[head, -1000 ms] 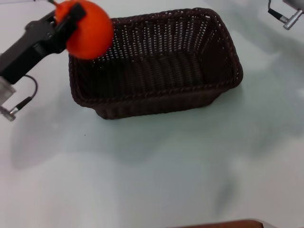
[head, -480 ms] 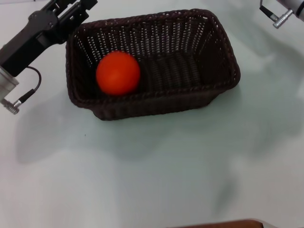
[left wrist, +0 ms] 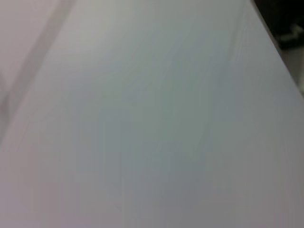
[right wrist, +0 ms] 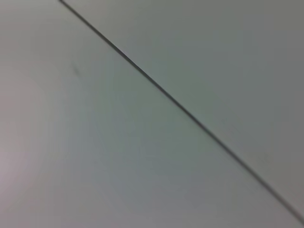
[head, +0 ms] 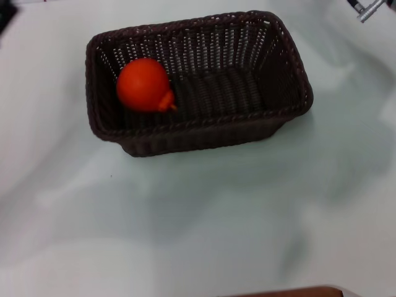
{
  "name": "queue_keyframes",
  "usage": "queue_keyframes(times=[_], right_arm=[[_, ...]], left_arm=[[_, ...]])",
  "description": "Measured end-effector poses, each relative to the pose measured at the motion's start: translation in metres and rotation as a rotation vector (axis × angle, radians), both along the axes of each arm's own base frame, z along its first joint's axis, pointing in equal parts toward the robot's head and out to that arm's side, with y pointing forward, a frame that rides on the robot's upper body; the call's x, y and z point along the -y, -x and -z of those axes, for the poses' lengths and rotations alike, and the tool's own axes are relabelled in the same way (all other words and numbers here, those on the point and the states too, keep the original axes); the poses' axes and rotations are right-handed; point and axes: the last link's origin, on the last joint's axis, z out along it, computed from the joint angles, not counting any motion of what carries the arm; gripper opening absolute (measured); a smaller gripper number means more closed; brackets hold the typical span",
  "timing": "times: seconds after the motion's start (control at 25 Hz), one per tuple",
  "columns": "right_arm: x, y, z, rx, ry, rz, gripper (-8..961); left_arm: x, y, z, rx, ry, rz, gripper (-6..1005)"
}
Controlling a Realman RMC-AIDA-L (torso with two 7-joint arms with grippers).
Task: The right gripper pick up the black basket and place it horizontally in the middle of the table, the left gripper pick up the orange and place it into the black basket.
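The black basket lies with its long side across the white table, a little behind the middle. The orange rests inside the basket at its left end, its bumpy top pointing to the lower right. The left gripper has left the head view; only a dark sliver shows at the top left corner. Of the right arm only a silver metal part shows at the top right corner. Neither wrist view shows fingers, the basket or the orange.
A brown edge runs along the table's front. The left wrist view shows bare table surface with a dark area at one corner. The right wrist view shows a pale surface crossed by a thin dark line.
The left gripper let go of the orange above the basket and withdrew to the upper left, out of view. The orange dropped in and rolled slightly left. The right arm moved further out.
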Motion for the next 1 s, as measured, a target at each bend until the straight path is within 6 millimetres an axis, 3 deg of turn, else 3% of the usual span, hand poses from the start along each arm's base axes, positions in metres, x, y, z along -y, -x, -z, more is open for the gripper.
queue_keyframes(times=[0.24,0.52,0.72,1.0], right_arm=[[0.001,-0.012,-0.016,0.140,-0.219,0.013,870],[0.004,-0.029,-0.032,0.275,-0.445,0.095,871],[0.004,-0.033,-0.033,0.318,-0.487,0.126,871],[0.004,-0.035,-0.038,0.303,-0.517,0.149,870]], left_arm=[[0.045,0.043,-0.030,0.047,-0.262,-0.178,901],[0.087,0.073,-0.046,0.062,-0.385,-0.320,901],[0.096,0.081,-0.046,0.077,-0.417,-0.370,901],[0.089,0.078,-0.044,0.076,-0.414,-0.364,901]])
